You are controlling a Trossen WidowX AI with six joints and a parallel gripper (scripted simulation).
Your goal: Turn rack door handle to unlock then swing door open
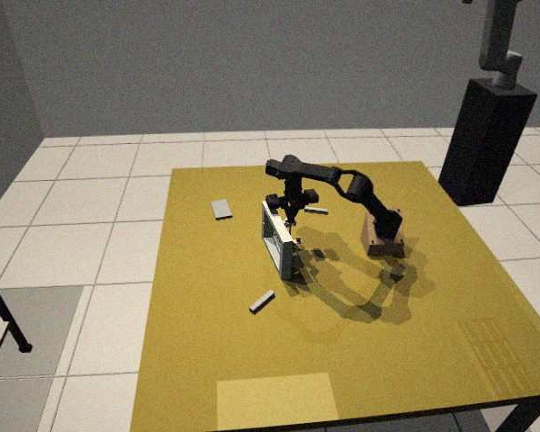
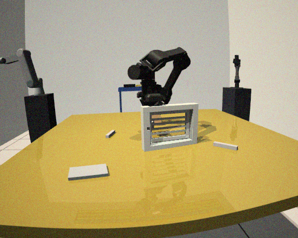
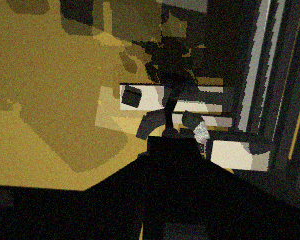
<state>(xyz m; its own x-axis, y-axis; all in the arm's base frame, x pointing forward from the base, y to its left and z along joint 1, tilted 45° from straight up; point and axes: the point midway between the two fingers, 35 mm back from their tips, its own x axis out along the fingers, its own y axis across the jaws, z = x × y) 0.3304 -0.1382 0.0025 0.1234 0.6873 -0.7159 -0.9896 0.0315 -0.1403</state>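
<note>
Gripper (image 1: 291, 221) (image 3: 173, 166) points down at the door side of the rack frame, fingers pinching the handle (image 3: 171, 112); the grip itself is mostly dark in wrist view. Handle is upright, on the side of the frame facing the arm's base (image 1: 385, 248). Exact turn of handle: can't tell.

White frame (image 1: 286, 260) (image 2: 144, 133) stands upright on the yellow table (image 1: 205, 335) (image 2: 123, 200). Slatted door (image 2: 168, 127) sits across the frame opening, table visible between the slats; door looks closed or near closed. No item made out inside the frame.

Loose on table, outside the frame: flat grey-white slab (image 1: 220, 209) (image 2: 88, 171), lying flat, apart from frame; small white bar (image 1: 262, 301) (image 2: 225, 145), near frame's one end; second white bar (image 1: 316, 211) (image 2: 110, 133), past the other end. Black arm (image 1: 326, 172) (image 2: 167, 57) arches over the table from base to gripper. Blue stand (image 2: 120, 101) in background holds a dark item (image 2: 129, 85) on top.
</note>
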